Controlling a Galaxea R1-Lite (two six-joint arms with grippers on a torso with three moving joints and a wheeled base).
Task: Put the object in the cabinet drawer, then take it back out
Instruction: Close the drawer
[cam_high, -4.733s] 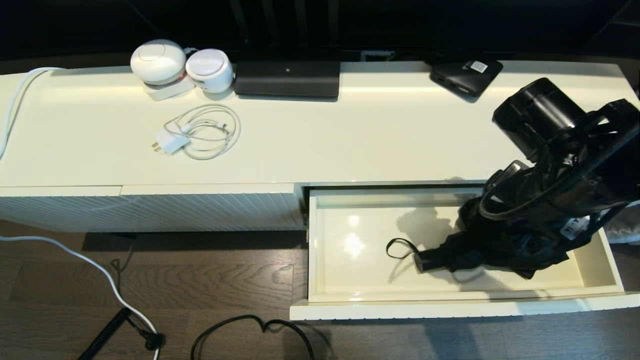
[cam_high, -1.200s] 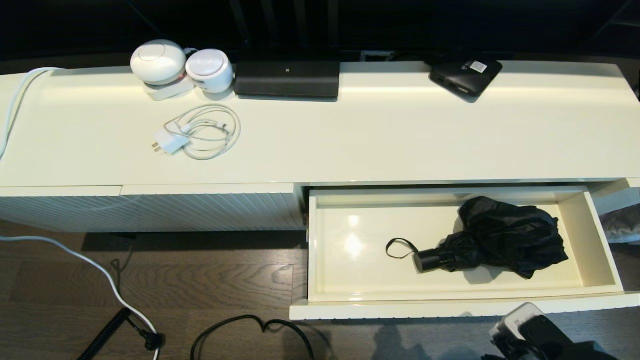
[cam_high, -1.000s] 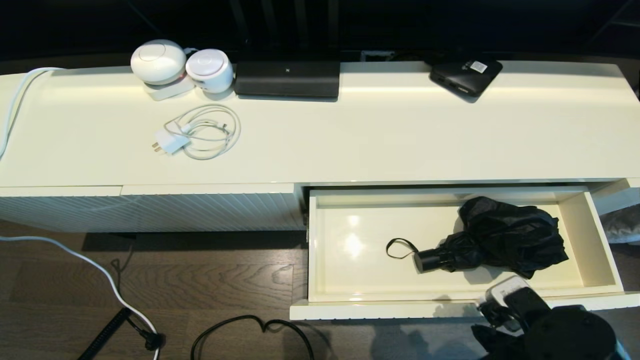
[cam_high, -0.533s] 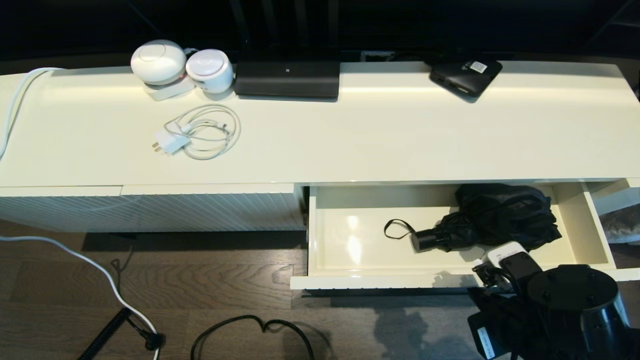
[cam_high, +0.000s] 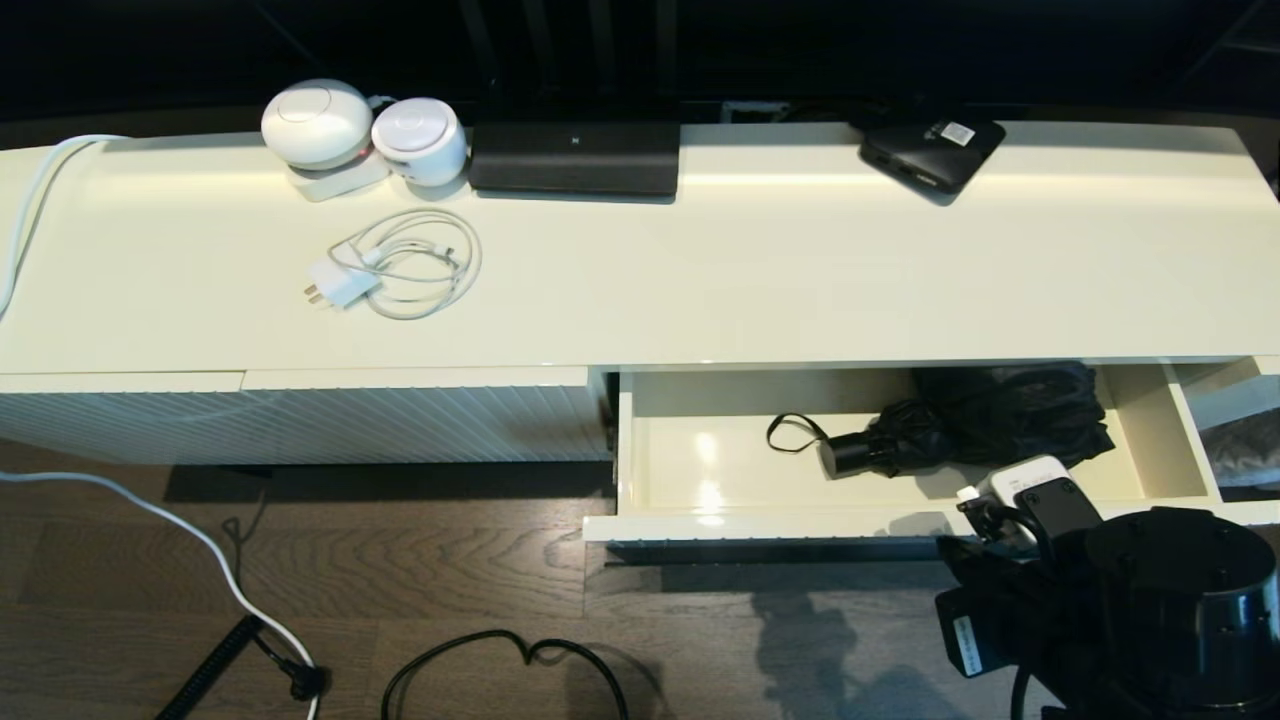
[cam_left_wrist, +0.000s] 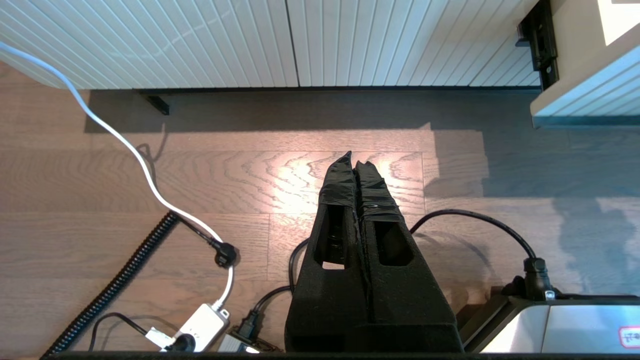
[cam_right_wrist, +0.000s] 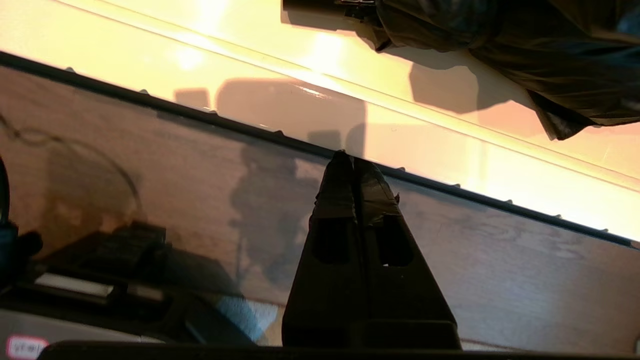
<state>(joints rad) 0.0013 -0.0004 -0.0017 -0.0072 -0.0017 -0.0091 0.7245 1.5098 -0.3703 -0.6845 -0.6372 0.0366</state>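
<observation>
The black folding umbrella (cam_high: 985, 425) lies inside the cream drawer (cam_high: 760, 522), handle and wrist loop toward the left; its bunched fabric also shows in the right wrist view (cam_right_wrist: 525, 45). The drawer stands partly pulled out of the cabinet, its back part under the top. My right gripper (cam_right_wrist: 351, 159) is shut and empty, its tips against the dark handle bar (cam_right_wrist: 200, 117) at the drawer's front edge. In the head view the right arm (cam_high: 1120, 600) sits low in front of the drawer's right part. My left gripper (cam_left_wrist: 356, 161) is shut and empty, parked over the wooden floor.
On the cabinet top (cam_high: 700, 270) lie a small black box with a white label (cam_high: 930, 150), a black rectangular device (cam_high: 575, 155), two white round devices (cam_high: 360, 130) and a coiled white charger (cam_high: 400, 265). Cables (cam_high: 500, 660) and a power strip (cam_left_wrist: 200, 327) lie on the floor.
The right arm withdrew from the drawer, leaving the umbrella inside, dropped to the drawer's front and has pushed it partway in; the umbrella rode back with it.
</observation>
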